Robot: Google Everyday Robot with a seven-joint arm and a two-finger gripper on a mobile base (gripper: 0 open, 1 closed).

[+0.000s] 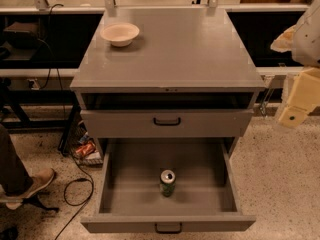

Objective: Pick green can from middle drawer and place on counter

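The green can (pixel 167 183) stands upright on the floor of the open middle drawer (pixel 135 166), near its front centre, silver top showing. The drawer is pulled far out, with its black handle (pixel 168 228) at the bottom edge. The counter (pixel 195 49) is the flat grey top of the cabinet above. My gripper (pixel 295 109), cream coloured, hangs at the far right edge of the view, beside the cabinet higher than the counter top, well away from the can and holding nothing that shows.
A cream bowl (pixel 120 33) sits on the counter's back left. The upper drawer front (pixel 167 121) with a black handle is slightly out. A person's shoe (pixel 32 183) and cables (pixel 75 189) are on the floor at left, with a snack packet (pixel 86 149) beside the cabinet.
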